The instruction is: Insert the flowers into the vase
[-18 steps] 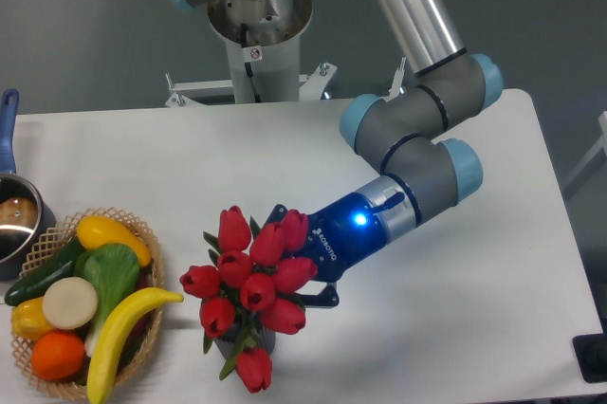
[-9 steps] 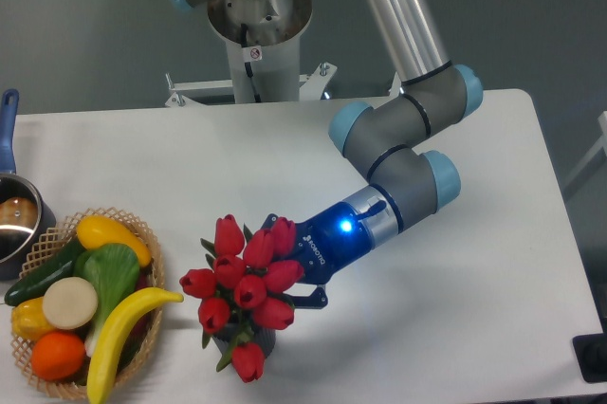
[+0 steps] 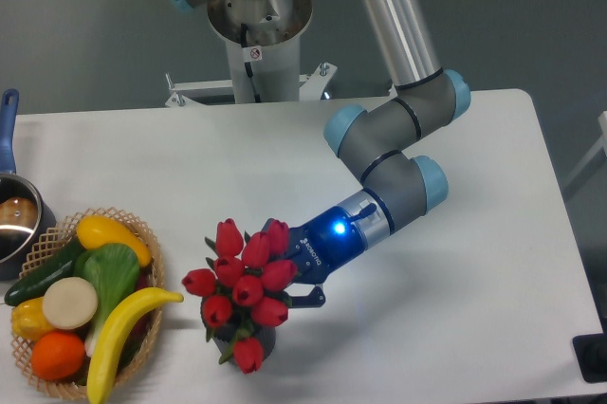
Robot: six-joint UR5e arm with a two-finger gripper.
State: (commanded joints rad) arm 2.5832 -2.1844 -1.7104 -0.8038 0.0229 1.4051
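Moved: flowers [image 3: 244, 284] lower, left, over vase [image 3: 248, 339] | gripper [image 3: 287, 267] fingers hidden behind blooms; grip unclear

Down at the left edge of the white table [image 3: 493, 233] sits a woven basket [image 3: 142, 233], piled with a banana [image 3: 119, 323], an orange [image 3: 57, 355], a yellow pepper [image 3: 111, 234] and what looks like a cucumber [image 3: 45, 271]. Just beside it, touching perhaps, a blue-handled pot [image 3: 13, 214].
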